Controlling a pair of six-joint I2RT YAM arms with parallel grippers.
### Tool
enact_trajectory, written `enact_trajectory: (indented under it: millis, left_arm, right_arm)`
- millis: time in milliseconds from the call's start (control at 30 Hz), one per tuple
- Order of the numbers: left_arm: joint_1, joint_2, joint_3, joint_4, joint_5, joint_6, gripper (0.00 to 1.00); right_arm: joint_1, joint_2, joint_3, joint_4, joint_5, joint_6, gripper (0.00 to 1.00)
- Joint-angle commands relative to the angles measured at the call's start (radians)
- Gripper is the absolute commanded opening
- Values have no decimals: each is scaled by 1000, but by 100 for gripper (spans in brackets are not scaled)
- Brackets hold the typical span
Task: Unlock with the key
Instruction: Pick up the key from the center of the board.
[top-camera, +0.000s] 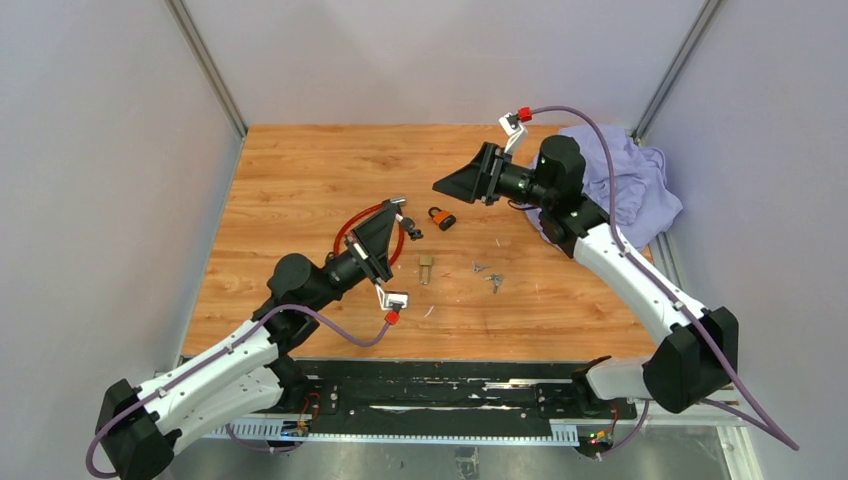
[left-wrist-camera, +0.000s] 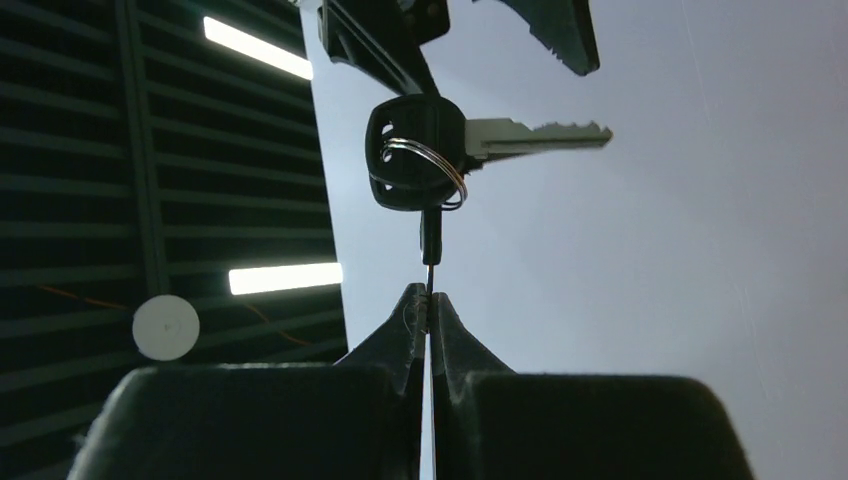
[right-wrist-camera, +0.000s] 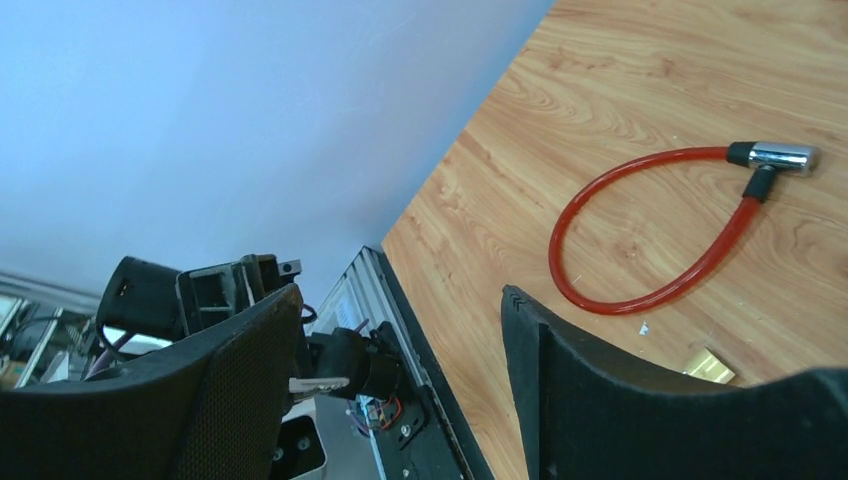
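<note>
My left gripper is shut on the thin blade of a black-headed key, raised off the table. A second black-headed key hangs on the same ring, its blade pointing right. The red cable lock with a chrome head lies on the wood, partly hidden under the left gripper in the top view. My right gripper is open and empty, facing the left gripper; the held keys show between its fingers. An orange padlock lies between the grippers.
A small brass padlock and loose silver keys lie on the wooden table. A crumpled purple cloth sits at the back right, behind the right arm. Grey walls enclose the table.
</note>
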Motion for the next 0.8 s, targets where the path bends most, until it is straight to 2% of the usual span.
enact_trajectory:
  millis: [0,267,500,767]
  left_arm:
    - [8,-7,-14,100,95,306,0]
    - [8,-19,-21,98,124,313,0]
    - [8,-26,-18,93,63,289,0]
    - [8,-30,-17,105,51,273,0]
  right_arm:
    - [21,22,53,24,-137,-70,72]
    - [148,83,177,-46,-232,-177,66]
    - [201,3,82,-22,-210,-205,65]
    - [210,-69,0,3,-221,-194,54]
